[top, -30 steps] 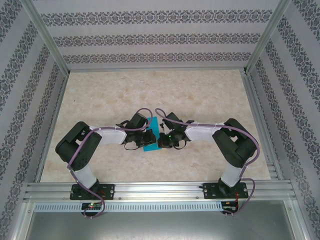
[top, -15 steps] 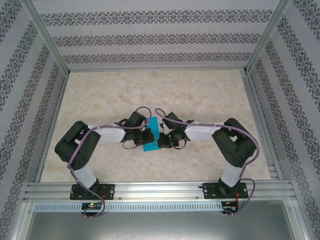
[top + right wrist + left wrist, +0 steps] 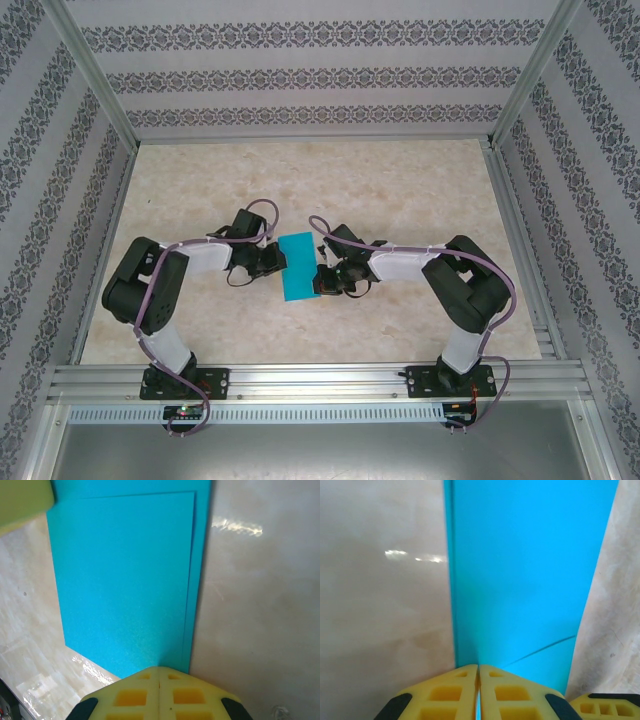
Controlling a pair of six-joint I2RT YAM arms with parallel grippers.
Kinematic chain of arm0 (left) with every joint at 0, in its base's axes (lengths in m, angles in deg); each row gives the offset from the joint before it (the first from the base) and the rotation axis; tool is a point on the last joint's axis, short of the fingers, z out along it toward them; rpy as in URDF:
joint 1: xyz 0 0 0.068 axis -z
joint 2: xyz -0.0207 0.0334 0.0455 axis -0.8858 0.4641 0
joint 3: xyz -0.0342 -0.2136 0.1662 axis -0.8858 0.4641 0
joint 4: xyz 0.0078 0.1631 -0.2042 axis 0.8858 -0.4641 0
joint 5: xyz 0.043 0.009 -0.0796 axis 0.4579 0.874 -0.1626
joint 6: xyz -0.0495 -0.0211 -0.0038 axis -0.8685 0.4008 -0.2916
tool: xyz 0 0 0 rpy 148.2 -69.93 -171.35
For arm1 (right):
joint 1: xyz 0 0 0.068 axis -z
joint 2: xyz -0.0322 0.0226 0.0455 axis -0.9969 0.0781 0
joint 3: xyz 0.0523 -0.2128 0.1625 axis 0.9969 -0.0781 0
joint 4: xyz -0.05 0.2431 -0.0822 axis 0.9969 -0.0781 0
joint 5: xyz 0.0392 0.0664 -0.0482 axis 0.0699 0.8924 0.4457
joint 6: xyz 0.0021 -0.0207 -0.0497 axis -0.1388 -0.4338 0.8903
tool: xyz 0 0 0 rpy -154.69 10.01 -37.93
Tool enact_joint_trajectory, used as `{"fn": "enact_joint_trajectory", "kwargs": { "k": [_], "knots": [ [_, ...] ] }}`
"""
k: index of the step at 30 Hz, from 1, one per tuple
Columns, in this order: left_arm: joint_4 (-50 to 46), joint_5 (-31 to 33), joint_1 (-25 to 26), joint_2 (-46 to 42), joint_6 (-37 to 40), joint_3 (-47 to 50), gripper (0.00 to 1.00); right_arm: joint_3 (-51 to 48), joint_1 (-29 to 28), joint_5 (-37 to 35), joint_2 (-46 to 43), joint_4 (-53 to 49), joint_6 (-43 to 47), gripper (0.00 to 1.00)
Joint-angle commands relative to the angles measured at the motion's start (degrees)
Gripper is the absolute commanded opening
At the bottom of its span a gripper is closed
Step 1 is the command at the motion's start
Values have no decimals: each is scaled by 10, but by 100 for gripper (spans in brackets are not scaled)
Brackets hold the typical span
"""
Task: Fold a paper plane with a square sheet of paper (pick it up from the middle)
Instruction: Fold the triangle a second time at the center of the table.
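The square sheet of paper is bright cyan and lies folded over between the two arms at mid-table. In the left wrist view the paper carries a slanted crease, and a sliver of blue runs into the seam of my left gripper, which is shut on its near edge. My left gripper is at the sheet's left side. My right gripper is at its right side. In the right wrist view the paper shows two layers, and my right gripper is shut with its tips at the sheet's edge and no blue in the seam.
The pale marbled tabletop stretches away behind the arms. Aluminium frame rails run along the near edge, and patterned walls close in the sides and the back.
My left arm has drawn back to the left with the paper's edge. The sheet was a narrow strip between the grippers and now shows a wider face. The right gripper has stayed put.
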Motion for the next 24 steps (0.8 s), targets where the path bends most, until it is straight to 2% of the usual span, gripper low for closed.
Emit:
{"fn": "enact_joint_trajectory", "kwargs": {
  "k": [1, 6, 11, 15, 18, 24],
  "knots": [
    [-55, 45, -31, -17, 46, -18, 11, -37, -4, -74, 44, -84, 0, 4],
    [-41, 6, -24, -77, 45, -14, 13, -35, -10, -57, 19, -54, -14, 5],
    [15, -2, 20, -112, 4, 22, 13, -45, -14, -40, 7, -7, -39, 5],
    [65, -8, 57, -88, -32, 41, 13, -40, -17, -31, 19, 24, -56, 5],
    [102, -27, 66, -62, -50, 49, 12, -38, -18, -32, 22, 37, -68, 5],
    [111, -40, 70, -12, -50, 33, 11, -22, -19, -27, 29, 22, -71, 5]
  ]
}}
